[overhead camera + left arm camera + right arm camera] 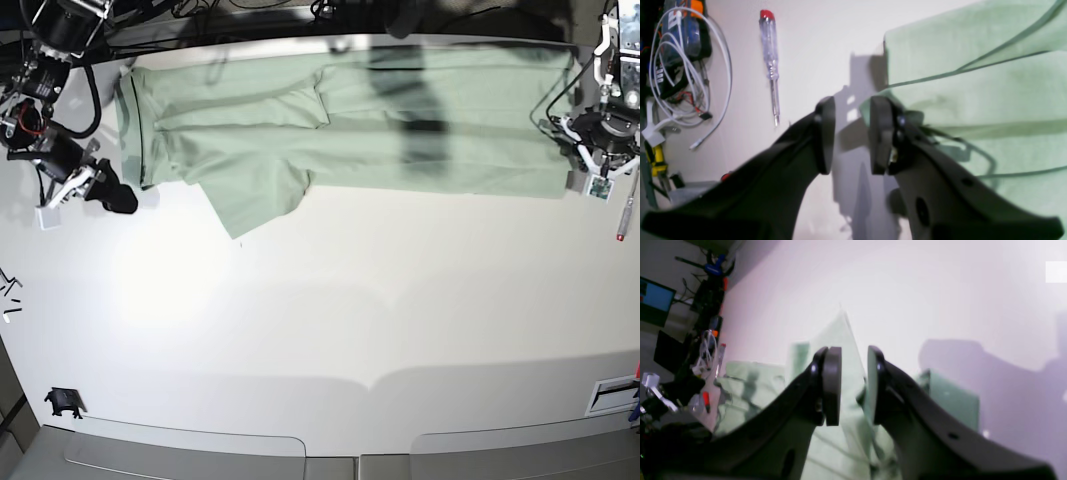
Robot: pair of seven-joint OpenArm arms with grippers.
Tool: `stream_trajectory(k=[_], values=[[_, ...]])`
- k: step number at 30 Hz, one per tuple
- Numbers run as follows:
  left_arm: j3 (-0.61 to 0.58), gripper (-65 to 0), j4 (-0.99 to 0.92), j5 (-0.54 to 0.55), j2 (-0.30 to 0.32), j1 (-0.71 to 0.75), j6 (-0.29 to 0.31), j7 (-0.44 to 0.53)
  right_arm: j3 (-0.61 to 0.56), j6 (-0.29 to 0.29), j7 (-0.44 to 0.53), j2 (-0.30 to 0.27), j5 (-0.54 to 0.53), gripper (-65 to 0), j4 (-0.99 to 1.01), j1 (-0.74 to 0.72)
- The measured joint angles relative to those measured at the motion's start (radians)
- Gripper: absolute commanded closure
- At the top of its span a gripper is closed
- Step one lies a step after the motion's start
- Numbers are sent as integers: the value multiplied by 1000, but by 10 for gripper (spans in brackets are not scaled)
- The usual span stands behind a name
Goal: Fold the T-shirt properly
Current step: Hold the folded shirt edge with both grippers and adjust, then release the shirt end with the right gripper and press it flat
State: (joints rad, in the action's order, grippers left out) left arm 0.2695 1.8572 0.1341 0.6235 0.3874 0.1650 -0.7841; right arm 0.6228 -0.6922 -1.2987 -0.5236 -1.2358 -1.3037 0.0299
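You have a white table (330, 320) carrying everything. The T-shirt (340, 130) lies flat along its far edge, folded into a long band running left to right, with one sleeve (255, 195) sticking out toward you near the left end. Just beside the shirt's right end, a clear-handled screwdriver (770, 60) with a red cap rests on the bare surface, and a loose coil of white cable (690, 76) sits further out at the table's edge.
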Motion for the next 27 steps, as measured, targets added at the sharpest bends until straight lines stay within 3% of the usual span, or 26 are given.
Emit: stream_trajectory(k=[4,11,17,22,24,27], values=[[0,-166,0,8,-8,0,0,11,0,0,8,16,2,-125,0,-44],[0,-166,0,8,-92,0,-3,30,-1,0,23,42,35,-125,0,-49],[0,-166,0,7,-139,0,-3,30,-1,0,143,42,143,-126,0,-50],[0,-166,0,7,-141,0,-3,29,-85,0,159,41,163,-272,0,-49],[0,-166,0,19,-141,0,-3,29,-150,0,220,42,197,-280,0,-49],[0,-166,0,19,-141,0,-3,29,-232,3,358,50,350,-280,0,-49]])
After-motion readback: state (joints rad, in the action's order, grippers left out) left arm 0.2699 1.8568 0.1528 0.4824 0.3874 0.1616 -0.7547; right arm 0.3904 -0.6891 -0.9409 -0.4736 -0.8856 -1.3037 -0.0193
